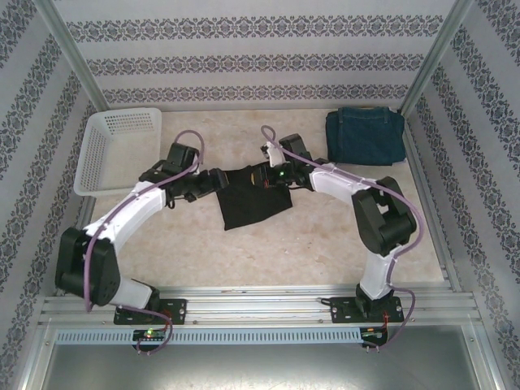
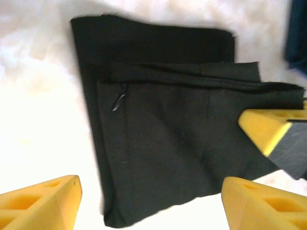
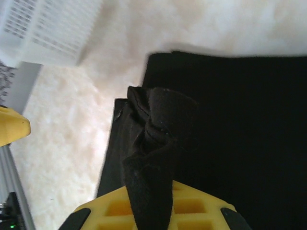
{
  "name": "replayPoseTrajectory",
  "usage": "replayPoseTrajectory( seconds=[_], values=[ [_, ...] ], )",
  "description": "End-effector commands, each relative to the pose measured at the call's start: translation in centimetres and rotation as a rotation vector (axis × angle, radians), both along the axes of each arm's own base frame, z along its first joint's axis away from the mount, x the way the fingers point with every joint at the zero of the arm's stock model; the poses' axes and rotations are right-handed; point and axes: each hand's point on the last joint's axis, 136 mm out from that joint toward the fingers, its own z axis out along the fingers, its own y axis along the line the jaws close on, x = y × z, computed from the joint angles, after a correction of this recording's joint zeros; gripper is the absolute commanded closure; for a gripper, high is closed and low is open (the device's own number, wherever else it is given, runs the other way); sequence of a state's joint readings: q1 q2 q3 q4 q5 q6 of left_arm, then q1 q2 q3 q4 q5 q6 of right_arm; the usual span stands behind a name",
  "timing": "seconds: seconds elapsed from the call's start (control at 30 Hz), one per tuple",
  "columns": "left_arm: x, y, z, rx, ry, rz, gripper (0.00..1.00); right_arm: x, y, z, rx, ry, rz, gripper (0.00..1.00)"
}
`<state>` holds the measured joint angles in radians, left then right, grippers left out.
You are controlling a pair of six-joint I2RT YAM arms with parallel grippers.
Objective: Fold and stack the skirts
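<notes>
Left tool (image 1: 213,180), fingers spread, sits at the left edge of the black skirt (image 1: 252,203) on the table (image 1: 325,252). Right tool (image 3: 153,206) pinches a bunched fold at its top edge. Folded blue denim skirt (image 1: 366,136) lies well to its right, farther back.

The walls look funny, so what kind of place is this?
Probably a robot test booth, not a home: patterned panels on a metal frame, two robot arms bolted to a rail, and a black skirt on the table.
</notes>
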<state>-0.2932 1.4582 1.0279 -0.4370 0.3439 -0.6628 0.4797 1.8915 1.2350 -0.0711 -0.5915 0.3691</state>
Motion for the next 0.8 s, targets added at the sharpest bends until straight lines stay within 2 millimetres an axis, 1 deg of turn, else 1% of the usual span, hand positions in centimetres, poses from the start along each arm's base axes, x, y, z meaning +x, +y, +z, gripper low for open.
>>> replayPoseTrajectory(
  seconds=[0.0, 0.07, 0.17, 0.27, 0.33, 0.43, 0.53, 0.57, 0.63, 0.67, 0.73, 0.77],
  values=[
    [2.4, 0.1, -2.1, -0.009, -0.047, -0.037, 0.26, 0.4, 0.2, -1.6, -0.012, 0.015, 0.031, 0.93],
    [3.9, -0.2, -3.3, -0.026, -0.053, -0.049, 0.32, 0.6, 0.2, -2.4, -0.019, 0.025, 0.037, 0.93],
    [5.8, -1.0, -4.5, -0.043, -0.068, -0.088, 0.37, 0.8, -0.2, -3.3, -0.03, 0.041, 0.031, 0.93],
    [6.8, -1.7, -5.3, -0.049, -0.062, -0.121, 0.42, 1.1, -0.6, -3.1, -0.021, 0.038, 0.016, 0.93],
    [7.0, -2.1, -5.7, -0.065, -0.052, -0.134, 0.43, 1.0, -0.8, -2.8, -0.016, 0.031, 0.008, 0.93],
    [6.7, -2.6, -6.0, -0.109, -0.049, -0.139, 0.48, 1.0, -1.1, -2.4, -0.01, 0.026, 0.003, 0.93],
    [6.2, -3.3, -5.9, -0.16, -0.048, -0.154, 0.57, 1.0, -1.2, -2.3, -0.007, 0.028, 0.004, 0.93],
    [6.0, -3.3, -6.1, -0.162, -0.041, -0.153, 0.59, 1.0, -1.2, -2.2, -0.005, 0.028, 0.005, 0.93],
    [5.8, -3.2, -6.3, -0.16, -0.027, -0.15, 0.6, 1.1, -1.2, -2.1, -0.001, 0.025, 0.001, 0.93],
    [5.7, -3.2, -6.5, -0.156, -0.017, -0.147, 0.58, 1.1, -1.1, -2.0, 0.002, 0.024, 0.0, 0.93],
    [5.4, -2.9, -7.0, -0.141, 0.003, -0.137, 0.48, 1.2, -1.2, -1.9, 0.008, 0.022, -0.005, 0.93],
    [5.3, -2.8, -7.3, -0.136, 0.013, -0.134, 0.46, 1.3, -1.1, -1.9, 0.011, 0.021, -0.006, 0.93]
  ],
)
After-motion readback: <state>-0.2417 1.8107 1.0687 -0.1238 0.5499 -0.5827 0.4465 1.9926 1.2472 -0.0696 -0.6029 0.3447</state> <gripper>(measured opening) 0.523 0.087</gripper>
